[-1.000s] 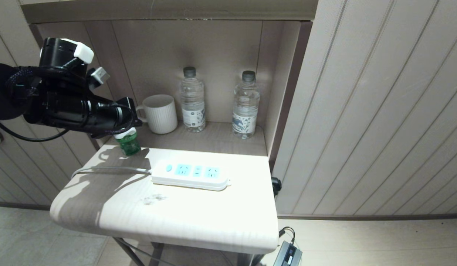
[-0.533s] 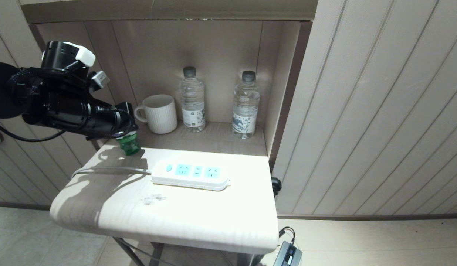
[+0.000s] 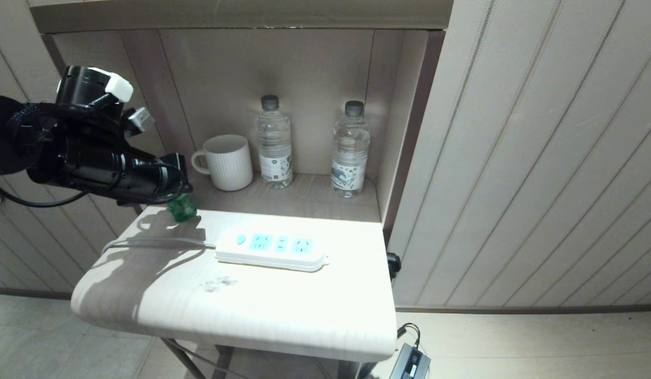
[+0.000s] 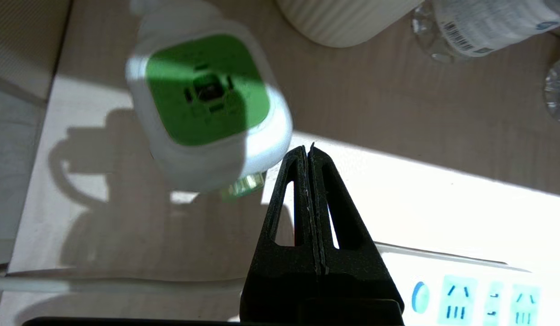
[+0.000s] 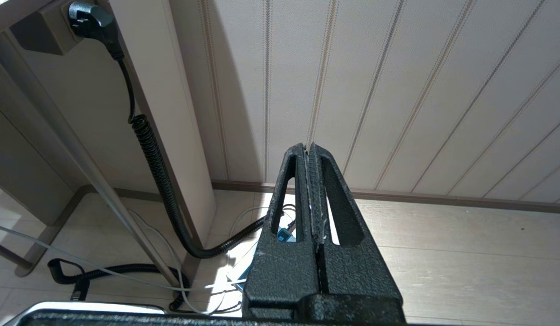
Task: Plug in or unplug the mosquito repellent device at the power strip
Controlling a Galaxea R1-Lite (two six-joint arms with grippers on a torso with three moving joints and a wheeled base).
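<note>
We find the left gripper (image 4: 307,149) with jaws pressed fully together and empty, poised just beside the mosquito repellent device (image 4: 207,108), which stands unplugged at the table's (image 3: 283,310) rear left corner, apart from the power strip (image 3: 273,250); the right gripper (image 5: 308,147), likewise closed, hangs near the floor.

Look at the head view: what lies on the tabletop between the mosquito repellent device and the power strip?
Only bare tabletop, partly shadowed. The device stands apart from the strip, whose white cord runs off leftward.
</note>
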